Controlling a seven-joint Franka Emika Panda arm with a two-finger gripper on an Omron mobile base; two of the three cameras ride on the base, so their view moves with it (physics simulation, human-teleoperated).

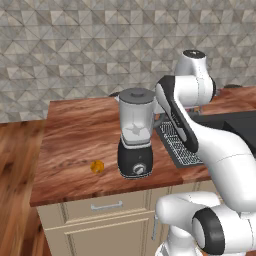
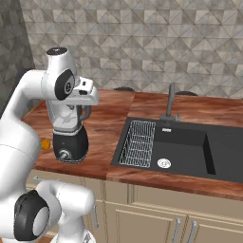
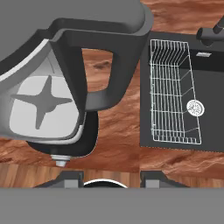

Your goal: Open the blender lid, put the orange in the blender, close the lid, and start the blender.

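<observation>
Blender (image 1: 136,135) stands mid-frame on the worktop (image 1: 75,135), lid (image 1: 136,95) on, orange (image 1: 97,166) lower left of it. You're on the lid-opening step. Your pincer (image 3: 111,175) hangs beside the jar handle (image 3: 94,74), tips apart, empty. Next, get over the lid and lift.

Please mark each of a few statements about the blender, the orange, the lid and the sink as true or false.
1. The orange lies on the counter beside the blender. True.
2. The blender lid lies in the sink. False: it sits on the jar's top.
3. A wire rack lies in the sink. True.
4. The blender stands on the floor. False: it stands on the wooden counter.
</observation>
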